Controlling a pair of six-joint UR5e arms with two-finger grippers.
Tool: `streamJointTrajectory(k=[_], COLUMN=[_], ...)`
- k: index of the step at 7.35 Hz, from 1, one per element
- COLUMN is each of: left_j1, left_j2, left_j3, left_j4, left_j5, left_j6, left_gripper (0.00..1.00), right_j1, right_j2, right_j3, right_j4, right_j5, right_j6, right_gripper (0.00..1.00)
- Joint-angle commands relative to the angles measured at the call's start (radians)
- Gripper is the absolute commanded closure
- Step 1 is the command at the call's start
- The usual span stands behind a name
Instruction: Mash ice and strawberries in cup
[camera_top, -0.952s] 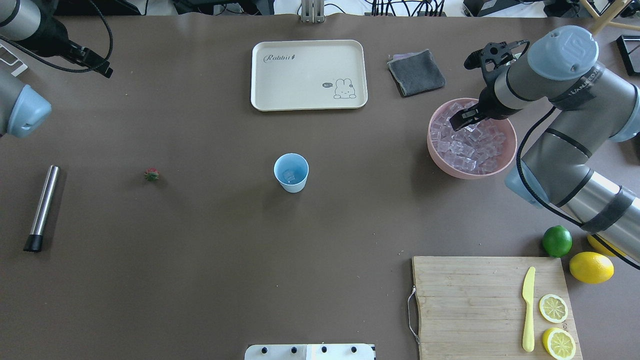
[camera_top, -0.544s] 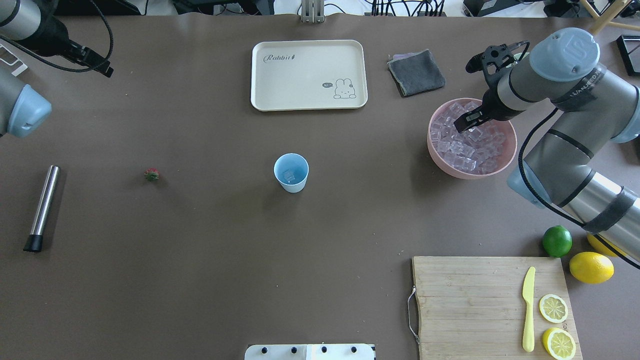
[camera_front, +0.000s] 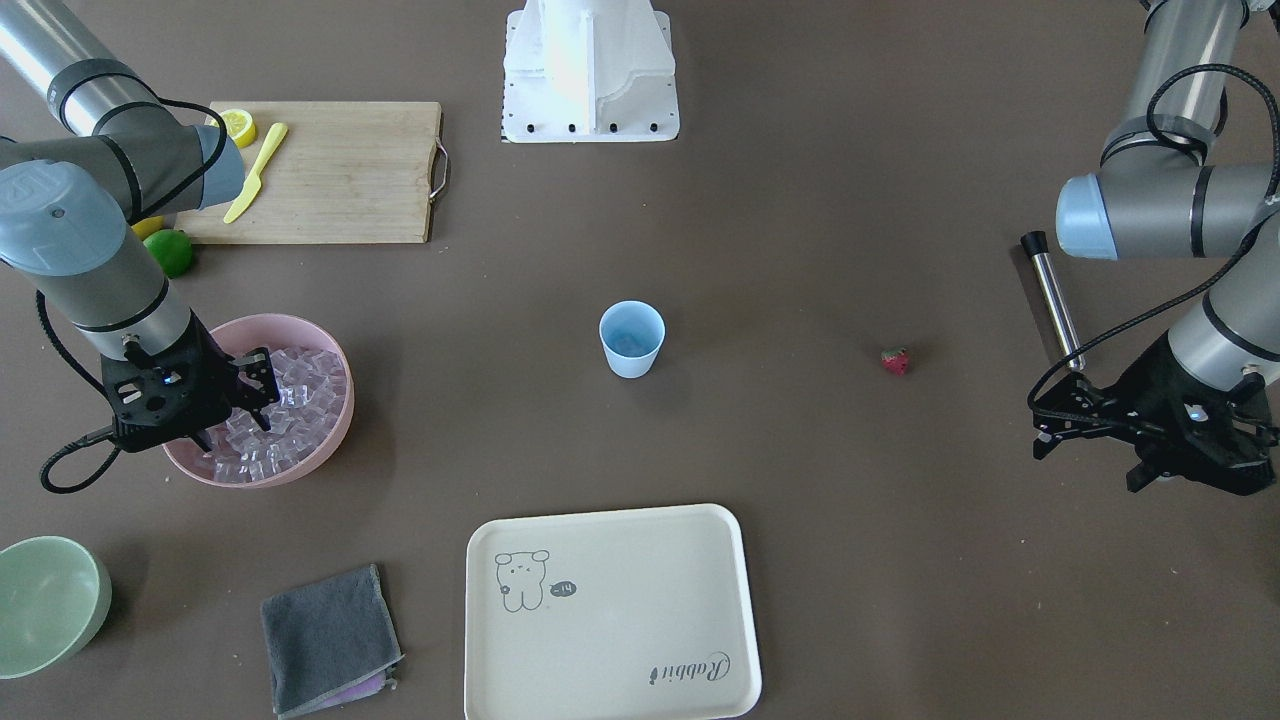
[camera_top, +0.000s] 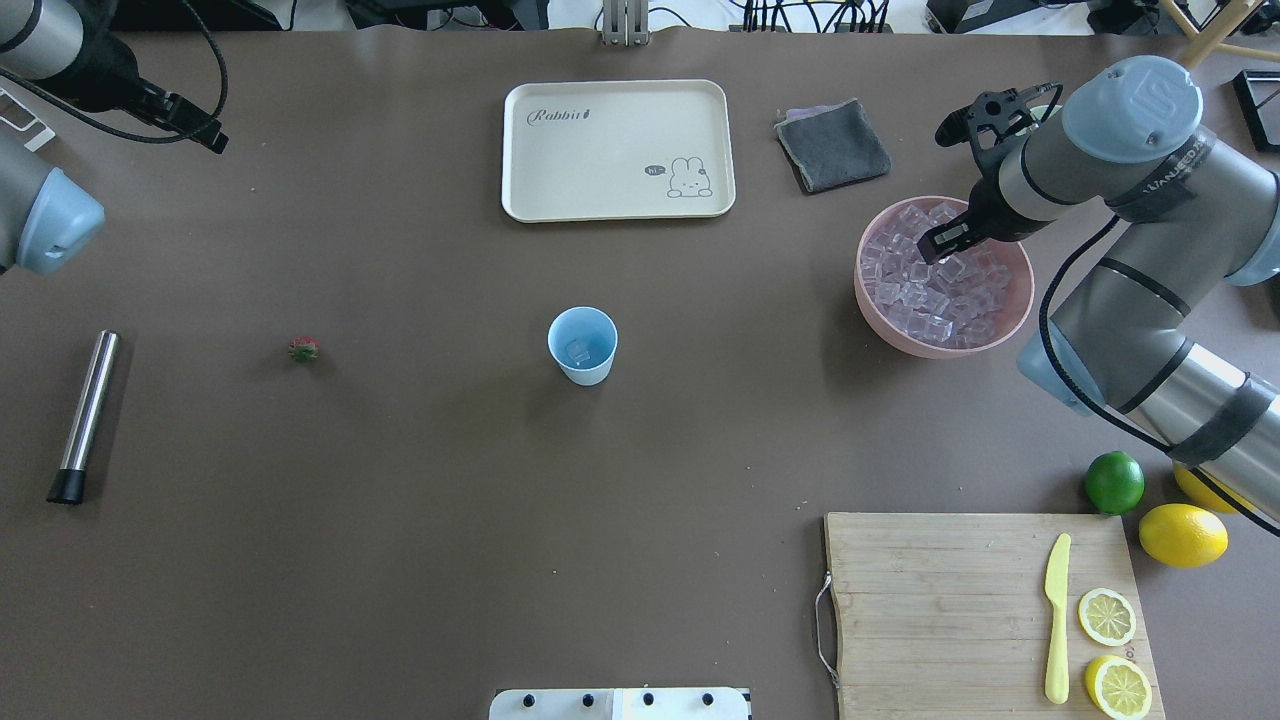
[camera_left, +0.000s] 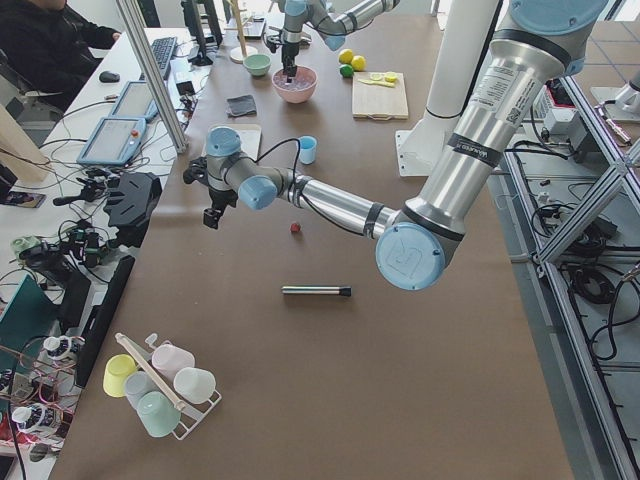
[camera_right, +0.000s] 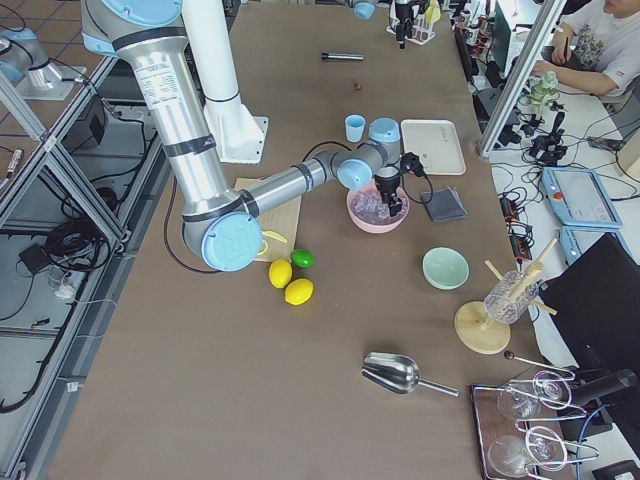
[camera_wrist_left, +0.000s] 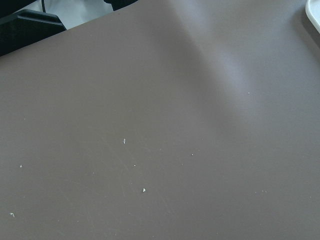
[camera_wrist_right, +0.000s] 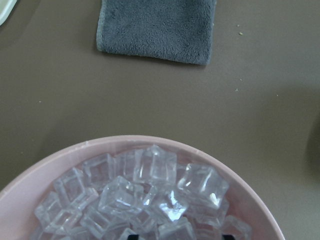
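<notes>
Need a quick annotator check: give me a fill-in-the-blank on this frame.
1. The right gripper reaches into the pink bowl full of ____.
2. The strawberry lies on the bare ____, outside the cup.
3. The yellow knife lies on the wooden ____.
Missing: ice; table; cutting board.

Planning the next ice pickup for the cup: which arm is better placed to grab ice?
Right. Its gripper is down in the pink bowl, over the ice, jaws open. The left gripper hovers over bare table on the far side, beyond the cup and strawberry.
</notes>
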Motion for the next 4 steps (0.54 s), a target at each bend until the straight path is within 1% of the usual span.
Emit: streamJointTrajectory(k=[1,2,4], left_j1=[0.000,0.000,0.002], left_j2=[0.000,-0.001,-0.001], left_j3=[0.000,0.001,0.001], left_j4=[-0.001,-0.002,-0.001], left_j5=[0.000,0.000,0.000], left_j6=[0.000,0.000,0.000], left_gripper=[0.02,0.02,0.02], right_j1=[0.007,0.009,0.009], right_j2=[0.001,0.001,0.001], right_j3=[-0.010,-0.011,-0.015], right_j4=[0.000,0.000,0.000], right_j5=[0.002,0.002,0.002], right_j6=[-0.001,0.000,0.005], right_gripper=[0.47,0.53,0.55])
